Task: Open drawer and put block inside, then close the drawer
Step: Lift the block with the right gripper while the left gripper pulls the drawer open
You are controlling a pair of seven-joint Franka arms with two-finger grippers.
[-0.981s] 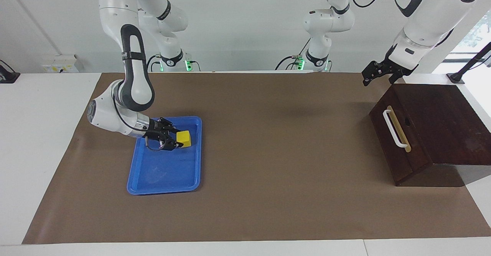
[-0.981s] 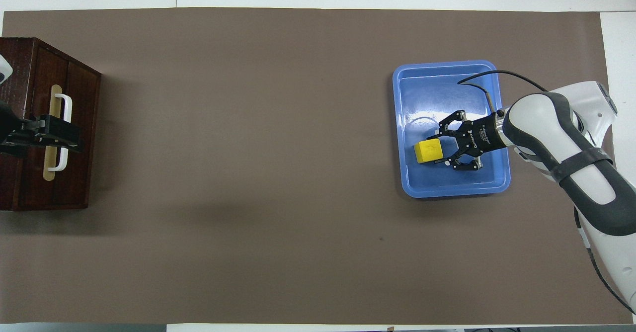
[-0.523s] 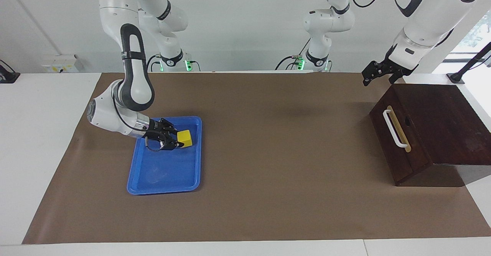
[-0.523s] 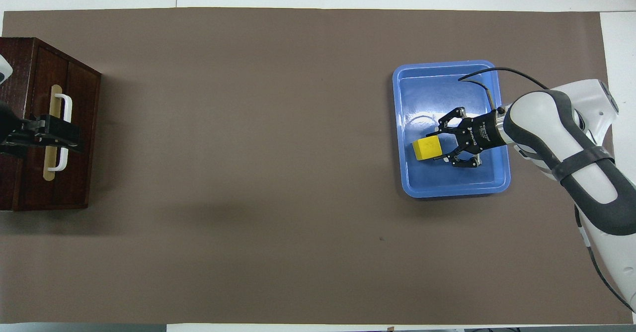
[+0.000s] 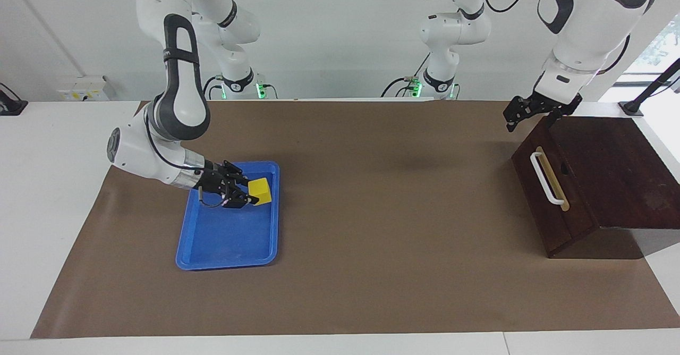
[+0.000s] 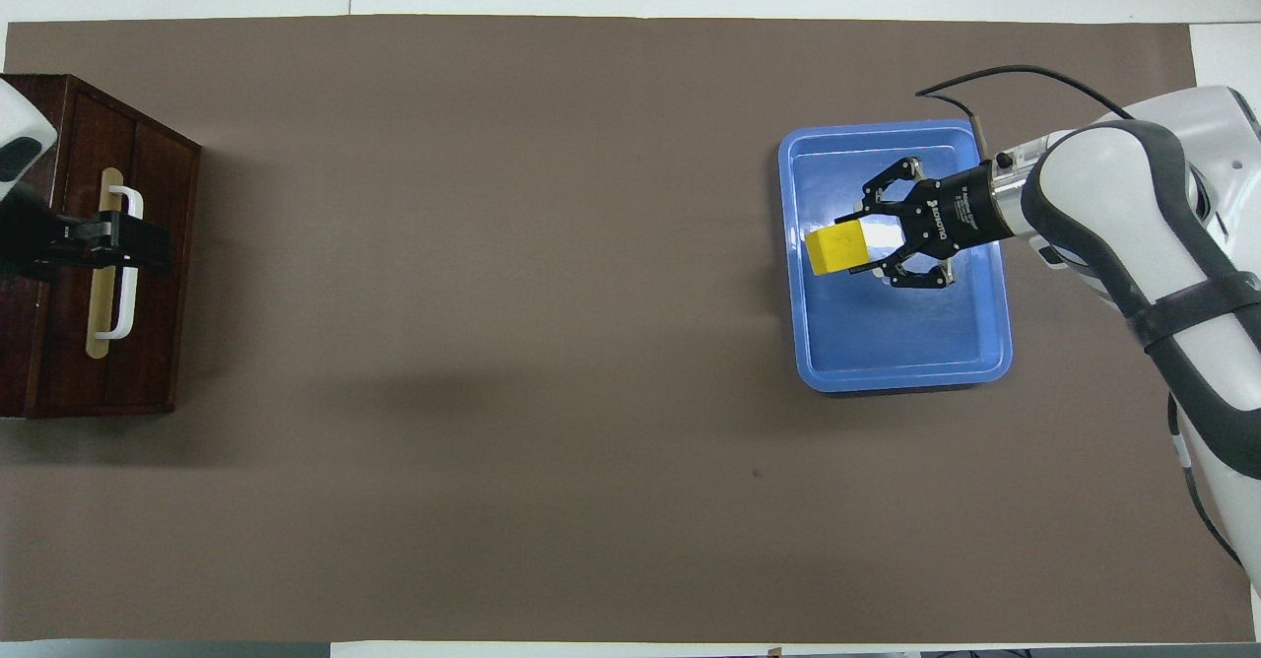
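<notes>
Right tool [image 5: 247,197] clenched on block [image 5: 260,191], now lifted clear above blue tray [image 5: 212,254] | left tool [image 5: 520,117] released, shifted over the shut drawer [image 5: 552,195]; handle [image 5: 546,178] untouched

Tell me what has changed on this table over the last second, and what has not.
The right tool has shut on the block, lifted it over the blue tray and carried it toward the robots. The left tool, open, has sunk a little toward the drawer box's top edge, touching nothing. The drawer is still closed; the tray has not moved.
</notes>
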